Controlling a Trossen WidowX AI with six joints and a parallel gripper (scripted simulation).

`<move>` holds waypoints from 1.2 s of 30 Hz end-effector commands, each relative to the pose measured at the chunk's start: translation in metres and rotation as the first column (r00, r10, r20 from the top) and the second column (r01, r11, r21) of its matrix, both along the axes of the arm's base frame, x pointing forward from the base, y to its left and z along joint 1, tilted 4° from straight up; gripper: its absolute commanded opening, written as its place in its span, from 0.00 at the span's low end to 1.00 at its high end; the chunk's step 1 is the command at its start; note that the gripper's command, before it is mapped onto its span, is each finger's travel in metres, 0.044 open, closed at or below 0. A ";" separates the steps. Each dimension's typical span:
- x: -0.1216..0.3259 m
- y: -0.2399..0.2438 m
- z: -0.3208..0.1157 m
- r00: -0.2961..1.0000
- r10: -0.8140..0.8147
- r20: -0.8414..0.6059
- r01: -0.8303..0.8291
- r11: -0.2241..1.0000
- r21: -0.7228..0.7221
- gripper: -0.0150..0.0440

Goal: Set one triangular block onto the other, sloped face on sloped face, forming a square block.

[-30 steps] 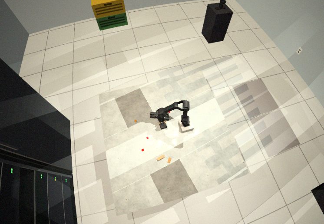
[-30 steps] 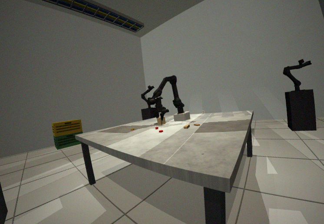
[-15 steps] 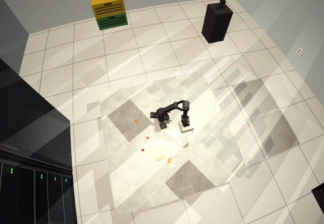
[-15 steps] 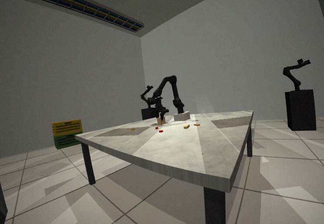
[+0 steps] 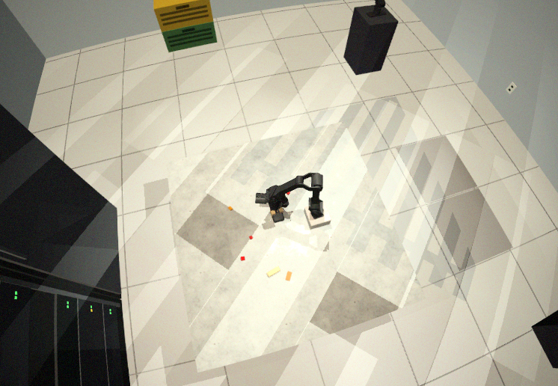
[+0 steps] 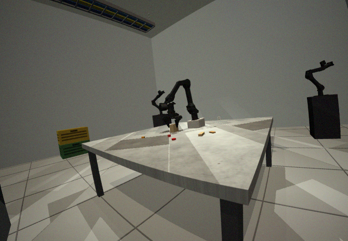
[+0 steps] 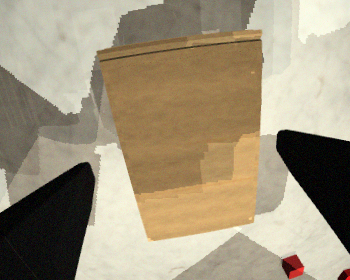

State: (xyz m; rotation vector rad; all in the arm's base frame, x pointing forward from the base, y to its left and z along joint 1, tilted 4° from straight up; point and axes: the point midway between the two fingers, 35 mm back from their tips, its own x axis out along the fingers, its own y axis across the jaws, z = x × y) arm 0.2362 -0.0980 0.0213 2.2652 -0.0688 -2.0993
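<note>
The two triangular blocks sit together as one wooden block (image 5: 273,212) (image 6: 174,128) (image 7: 189,110) on the table (image 5: 234,328) (image 6: 140,159). In the wrist view a thin dark seam runs along the block's upper edge, and its ends look about even there. The slopes between the blocks are hidden, and I cannot tell whether the top is exactly level. My gripper (image 6: 173,124) (image 7: 186,155) is open, with one black finger on each side of the block. The wrist view shows a gap between each finger and the block. In the top view the hand covers much of the block.
Two red pieces (image 5: 242,258) (image 6: 173,138) (image 7: 292,266) lie near the block, and another red piece (image 5: 288,193) lies by the arm. A yellow bar (image 5: 273,271) (image 6: 201,133) and an orange piece (image 5: 288,275) (image 6: 212,131) lie farther off. A small orange piece (image 5: 230,208) (image 6: 142,137) lies left.
</note>
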 end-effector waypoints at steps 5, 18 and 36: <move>0.003 0.001 0.050 1.000 0.000 0.001 0.000 1.000 0.000 1.00; -0.003 0.005 0.108 1.000 0.006 0.024 -0.005 1.000 -0.008 1.00; -0.003 0.005 0.108 1.000 0.006 0.024 -0.005 1.000 -0.008 1.00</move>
